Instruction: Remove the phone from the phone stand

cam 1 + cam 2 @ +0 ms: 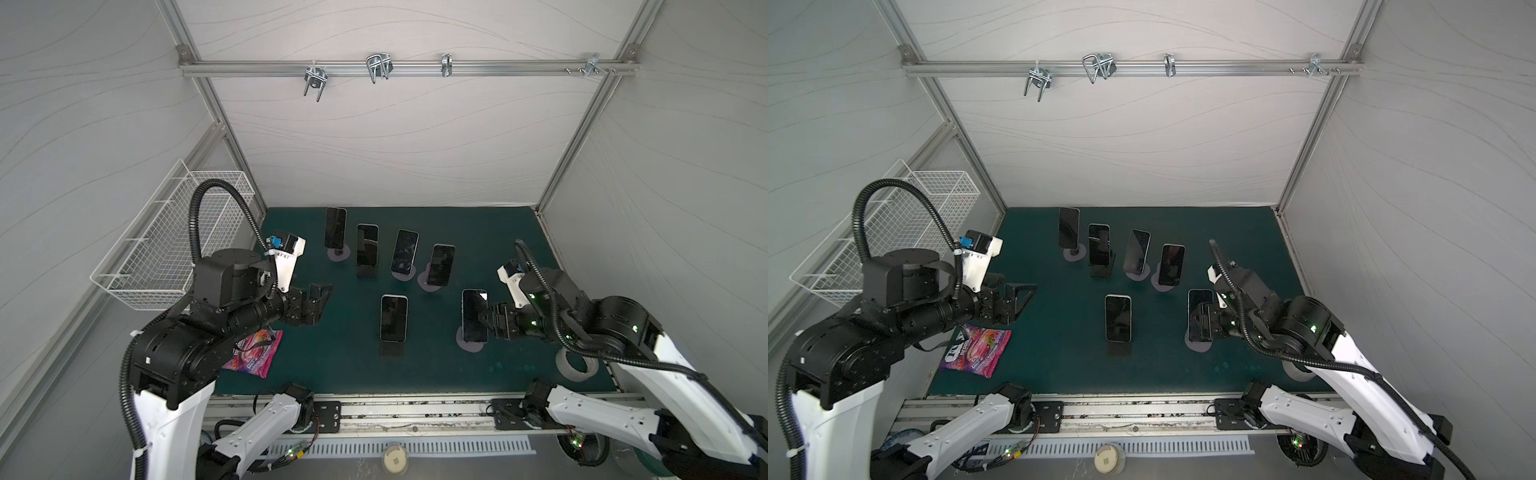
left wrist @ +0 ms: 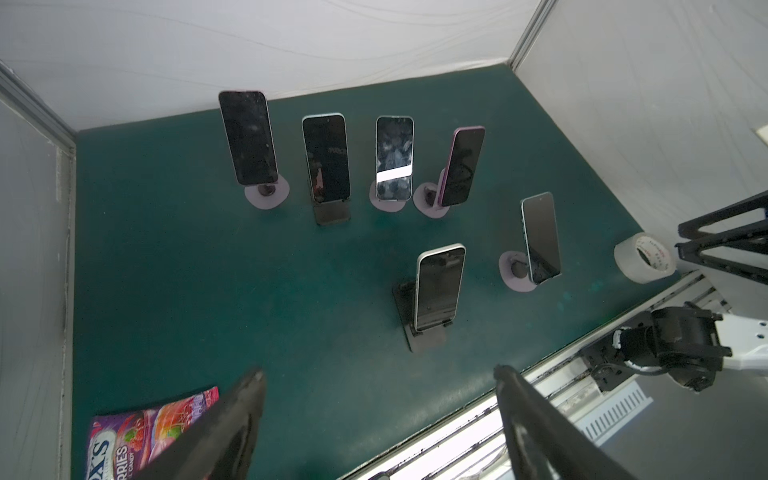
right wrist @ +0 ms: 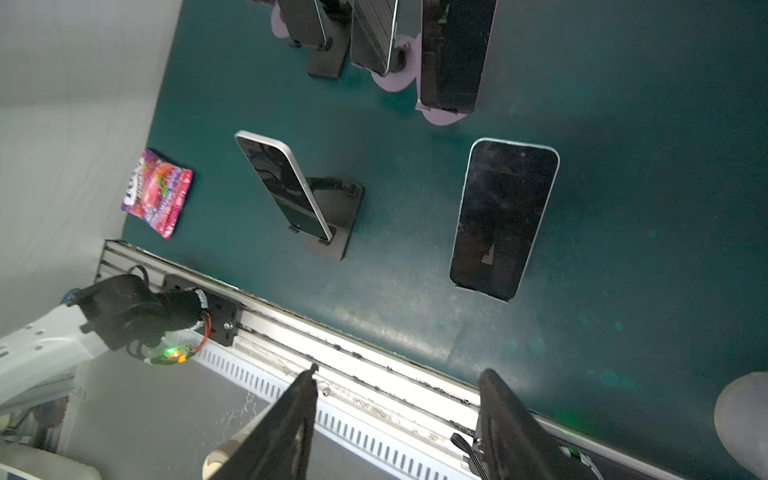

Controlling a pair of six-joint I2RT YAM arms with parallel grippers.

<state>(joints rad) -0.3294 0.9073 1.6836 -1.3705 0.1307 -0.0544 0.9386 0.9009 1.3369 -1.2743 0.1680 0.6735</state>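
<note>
Green mat (image 2: 166, 257); candy bag (image 2: 137, 432) reads "OX'S", "RRIES", "CANDY"; 6 phones (image 2: 438, 286) propped.

Gloss against matt
Glass-glossy phone (image 1: 474, 316); matt green surface (image 1: 511, 249); shiny plastic candy bag (image 1: 976, 351); white wire basket (image 1: 166, 249).

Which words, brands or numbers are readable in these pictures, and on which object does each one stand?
"X'S": on the candy bag, left wrist view; the beginning of the word is not visible.
"RRIES": same bag; the beginning is not visible.
"CANDY": same bag, in small print.
Red print inside the tape roll: too small to read.
Phone screens: dark, no text.
</note>
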